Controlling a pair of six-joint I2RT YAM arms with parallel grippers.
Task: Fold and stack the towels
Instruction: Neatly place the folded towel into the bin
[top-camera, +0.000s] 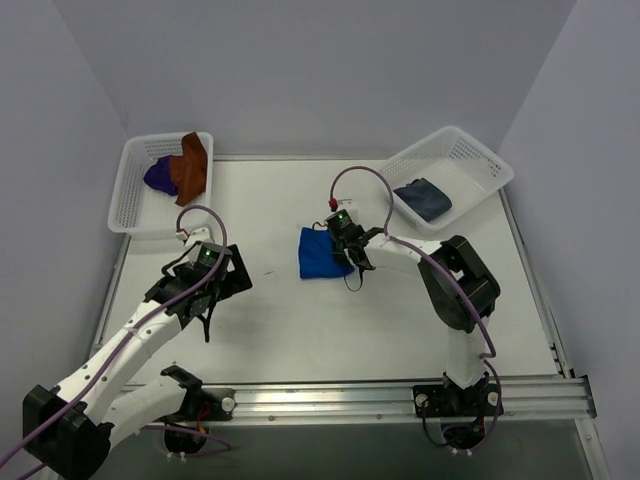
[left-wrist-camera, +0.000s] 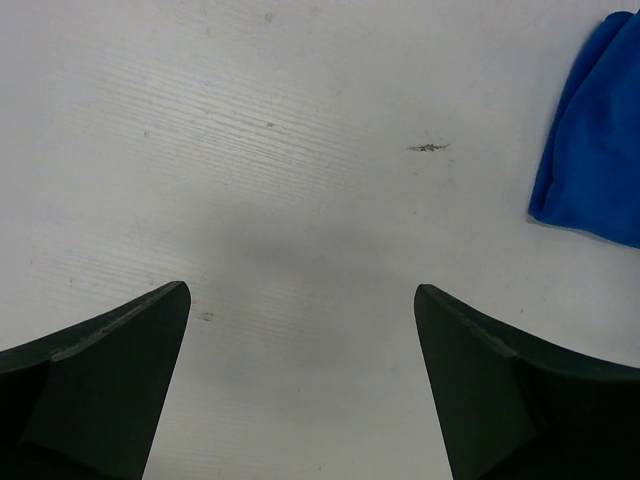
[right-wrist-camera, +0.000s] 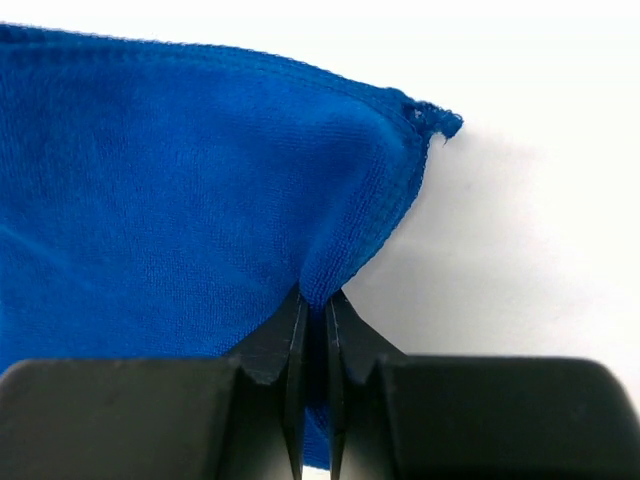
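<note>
White table (top-camera: 300, 330), right end effector (right-wrist-camera: 313, 298) pinching blue towel (right-wrist-camera: 150, 180), left end effector (left-wrist-camera: 302, 290) spread, fingers (left-wrist-camera: 100, 380) cropped

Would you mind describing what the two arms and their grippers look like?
The left arm and right arm are white with black joints and bases, each trailing a purple cable. The left gripper and right gripper have matte black wedge-shaped fingers.

Four towels: blue towel (top-camera: 322, 255), grey towel (top-camera: 424, 198), purple towel (top-camera: 158, 177), rust towel (top-camera: 190, 165); two baskets (top-camera: 120, 205) (top-camera: 482, 160); two arms (top-camera: 140, 340) (top-camera: 455, 285).
</note>
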